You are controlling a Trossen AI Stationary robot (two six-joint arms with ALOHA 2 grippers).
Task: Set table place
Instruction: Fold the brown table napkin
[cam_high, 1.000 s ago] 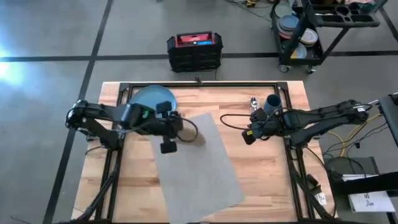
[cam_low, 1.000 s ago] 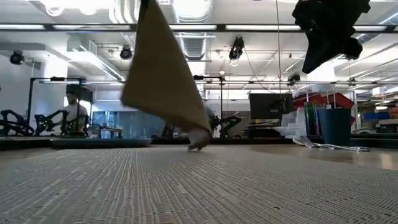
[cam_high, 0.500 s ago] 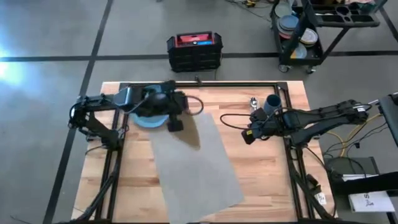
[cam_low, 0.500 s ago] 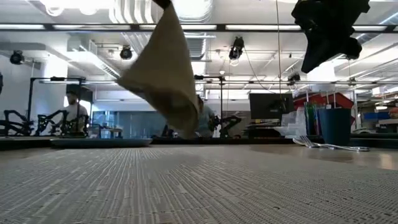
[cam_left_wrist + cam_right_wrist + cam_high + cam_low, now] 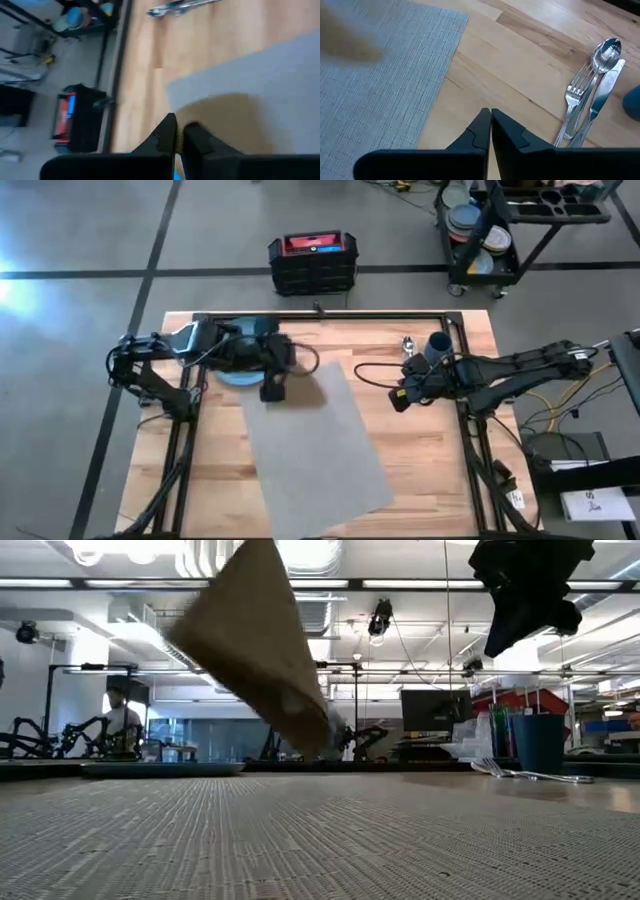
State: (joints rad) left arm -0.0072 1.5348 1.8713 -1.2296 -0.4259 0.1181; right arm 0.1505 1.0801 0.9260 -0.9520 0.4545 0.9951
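A robotics lab or workshop: a bare concrete floor (image 5: 80,230) marked with dark lines, long ceiling lights (image 5: 420,584) under open ducts, a monitor (image 5: 432,710) on a bench, other robot arms (image 5: 60,735) on stands with a person (image 5: 122,720) beside them, a black toolbox (image 5: 312,262), and a wheeled cart (image 5: 500,230) of dishes.

Tan napkin (image 5: 255,650) hangs above the grey placemat (image 5: 300,840).

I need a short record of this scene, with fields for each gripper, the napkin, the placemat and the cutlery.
left gripper: shut on napkin, above the placemat's far corner
right gripper: shut, empty, waiting right of the placemat
napkin: hanging in the air, off the table
placemat: flat on the table, nothing on it
cutlery: fork, knife, spoon together beside the cup
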